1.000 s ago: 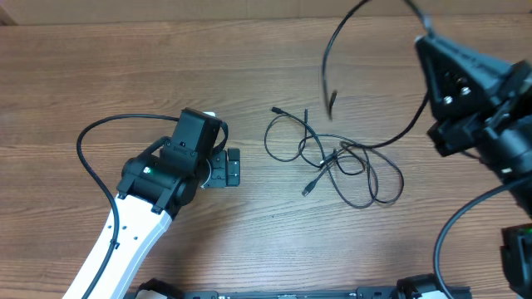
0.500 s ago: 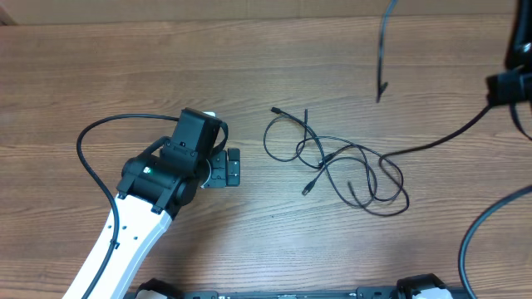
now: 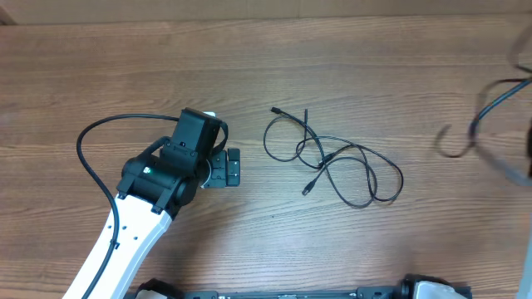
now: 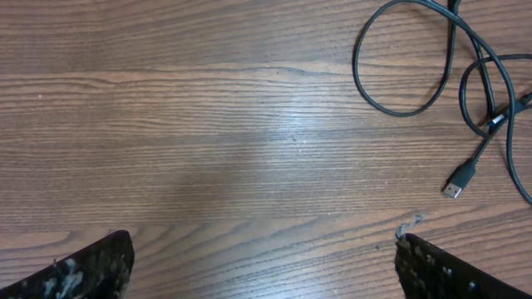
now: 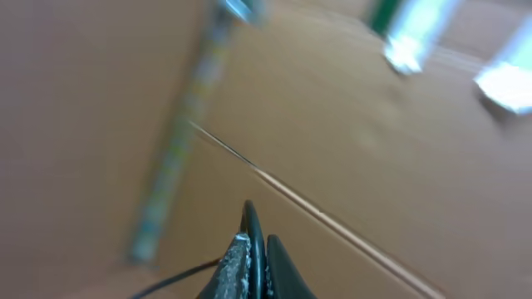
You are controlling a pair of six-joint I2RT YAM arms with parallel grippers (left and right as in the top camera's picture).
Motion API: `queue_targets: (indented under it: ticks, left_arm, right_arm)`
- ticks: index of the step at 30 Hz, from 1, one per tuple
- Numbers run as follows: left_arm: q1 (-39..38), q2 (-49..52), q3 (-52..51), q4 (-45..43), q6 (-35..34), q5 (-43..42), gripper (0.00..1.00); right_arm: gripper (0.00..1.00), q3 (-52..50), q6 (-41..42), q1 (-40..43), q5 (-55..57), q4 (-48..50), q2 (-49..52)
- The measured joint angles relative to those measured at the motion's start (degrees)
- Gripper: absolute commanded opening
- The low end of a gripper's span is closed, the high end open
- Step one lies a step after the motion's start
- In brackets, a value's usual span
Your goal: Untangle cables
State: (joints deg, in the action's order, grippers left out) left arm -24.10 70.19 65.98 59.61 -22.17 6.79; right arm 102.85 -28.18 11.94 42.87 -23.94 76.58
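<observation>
Closest to you, your left claw (image 3: 235,167) hovers well above the table (image 4: 208,124) with its fingers spread as wide as they go and nothing between them. Only bare wood lies under it.

Just past its reach, toward the middle of the table, lies a silvery plug (image 4: 455,184) at the free end of one cord. Behind it sit the cables (image 3: 332,158), a loose heap of thin black loops crossing one another several times near the centre. At least two other free ends poke out on the side away from you.

Farther off, at the right edge of the overhead view, a lifted cable (image 3: 453,155) shows as a blurred curve, well apart from the heap. Your right claw (image 5: 253,253) is pinched fully closed. Its own camera shows a thin dark strand running out from between the fingers, so it looks to be holding that cable. That view is too smeared to say more.

You appear to be mid-way: one cable is clear of the heap and the others are not yet separated.

Next, lay the lifted cable down well away from the heap and let go of it. Then go for the plug nearest your left claw. It is a free end, so drawing it out slowly should slip its cord from the loops. Watch that the whole heap does not drag along with it.
</observation>
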Motion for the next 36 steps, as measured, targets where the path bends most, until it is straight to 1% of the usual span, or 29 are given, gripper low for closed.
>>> queue_targets:
  ticks: [4,8,10,16,19,24,28,31,36]
  left_arm:
    - [0.0,0.0,0.0,0.0,0.0,-0.2,1.0]
    - [0.0,0.0,0.0,0.0,0.0,-0.2,0.99]
    - [0.0,0.0,0.0,0.0,0.0,-0.2,1.0]
    - [0.0,0.0,0.0,0.0,0.0,-0.2,0.99]
    - [0.0,0.0,0.0,0.0,0.0,-0.2,1.0]
    - [0.0,0.0,0.0,0.0,0.0,-0.2,1.0]
    - [0.0,0.0,0.0,0.0,0.0,-0.2,0.99]
    - [0.0,0.0,0.0,0.0,0.0,-0.2,1.0]
    - [0.0,0.0,0.0,0.0,0.0,-0.2,1.0]
  right_arm:
    - [0.04,0.0,7.1,9.9,0.3,-2.8,3.7]
    - [0.04,-0.1,15.2,17.4,-3.4,-6.6,5.4]
    - [0.04,0.0,20.7,22.4,-6.9,-8.9,6.5]
    - [0.04,0.0,31.8,32.0,-17.0,-12.7,10.9]
    - [0.04,-0.1,37.2,36.9,-25.2,-15.1,13.9]
    - [0.04,-0.4,45.1,42.2,-33.4,-17.7,16.2]
    - [0.04,-0.6,50.6,45.1,-37.4,-19.1,17.6]
    - [0.04,-0.8,53.3,46.2,-39.1,-19.2,18.1]
    - [0.04,-0.9,55.5,46.5,-40.3,-19.3,18.1]
